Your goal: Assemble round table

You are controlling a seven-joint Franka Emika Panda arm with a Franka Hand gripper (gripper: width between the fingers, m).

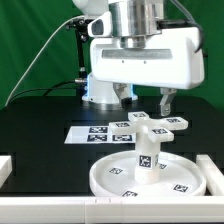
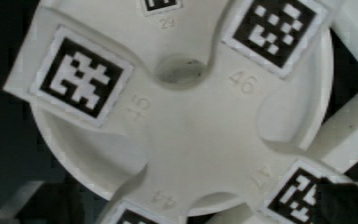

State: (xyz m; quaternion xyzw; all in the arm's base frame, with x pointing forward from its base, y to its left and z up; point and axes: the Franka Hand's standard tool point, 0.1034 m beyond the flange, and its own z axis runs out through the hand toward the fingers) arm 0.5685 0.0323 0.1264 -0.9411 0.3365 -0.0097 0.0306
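The round rimmed disc (image 1: 110, 180) lies on the black table near the front. The short post (image 1: 147, 155) stands upright in its middle. The cross-shaped piece (image 1: 160, 123) sits level on top of the post, tags facing up. My gripper (image 1: 145, 98) hangs just above the cross-shaped piece with its fingers wide apart and nothing between them. In the wrist view the cross-shaped piece (image 2: 194, 120) fills the frame, with a round hollow between two arms and several tags showing. My fingertips are hard to make out there.
The marker board (image 1: 95, 132) lies flat behind the disc. White edge rails run along the exterior view's left (image 1: 6, 165), right (image 1: 214, 170) and front (image 1: 50, 212). The arm's white base (image 1: 100, 90) stands at the back.
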